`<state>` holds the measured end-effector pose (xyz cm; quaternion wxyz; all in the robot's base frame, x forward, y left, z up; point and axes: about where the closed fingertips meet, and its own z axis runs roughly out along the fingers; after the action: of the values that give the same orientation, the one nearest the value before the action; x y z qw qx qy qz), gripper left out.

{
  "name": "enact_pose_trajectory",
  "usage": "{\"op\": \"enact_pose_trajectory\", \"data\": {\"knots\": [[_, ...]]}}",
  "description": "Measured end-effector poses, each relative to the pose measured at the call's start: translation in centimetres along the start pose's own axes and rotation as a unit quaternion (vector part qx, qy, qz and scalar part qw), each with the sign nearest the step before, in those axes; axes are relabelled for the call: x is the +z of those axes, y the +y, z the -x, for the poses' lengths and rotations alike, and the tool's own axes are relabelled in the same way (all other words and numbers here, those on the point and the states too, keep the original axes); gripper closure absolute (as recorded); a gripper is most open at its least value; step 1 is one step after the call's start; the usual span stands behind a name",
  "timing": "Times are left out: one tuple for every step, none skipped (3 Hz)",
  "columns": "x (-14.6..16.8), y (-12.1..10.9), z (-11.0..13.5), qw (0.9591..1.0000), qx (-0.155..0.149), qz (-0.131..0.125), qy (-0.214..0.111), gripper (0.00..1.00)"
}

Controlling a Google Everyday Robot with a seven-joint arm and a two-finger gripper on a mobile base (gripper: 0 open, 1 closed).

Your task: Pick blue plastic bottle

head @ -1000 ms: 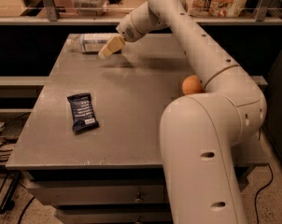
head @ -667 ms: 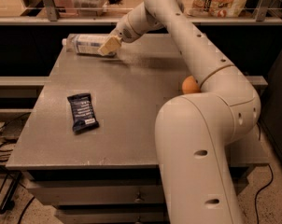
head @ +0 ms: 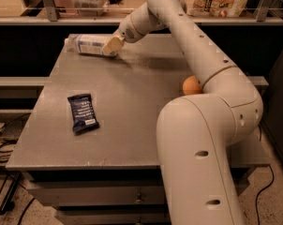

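- The claw and arm have hardly shifted position over the past second: the claw (head: 111,45) remains at the far-left corner of the surface (head: 132,111), and the arm (head: 197,50) has eased only slightly leftward.
- The blue plastic bottle (head: 86,45) lies on its side, stretching left from the claw, which meets its right end, seemingly lined up for a grip across the body.
- Whether the claw is spread or clamped cannot be told from here.
- A dark snack bar (head: 83,112) lies left of the claw and well toward the camera. An orange ball (head: 190,85) sits far to the claw's right, half hidden by the arm. Both are well apart from the bottle.
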<state>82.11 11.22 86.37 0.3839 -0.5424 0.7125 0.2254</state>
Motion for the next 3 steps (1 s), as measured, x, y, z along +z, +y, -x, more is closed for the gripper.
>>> {"op": "enact_pose_trajectory", "data": {"knots": [[-4.2,-0.5,1.2,0.9996,-0.015,-0.023,0.008,1.00],[-11.1,-1.1,3.3,0.9970,-0.040,-0.065,0.011,1.00],[-18.5,-1.4,5.9,0.9920,-0.068,-0.107,-0.002,1.00]]}}
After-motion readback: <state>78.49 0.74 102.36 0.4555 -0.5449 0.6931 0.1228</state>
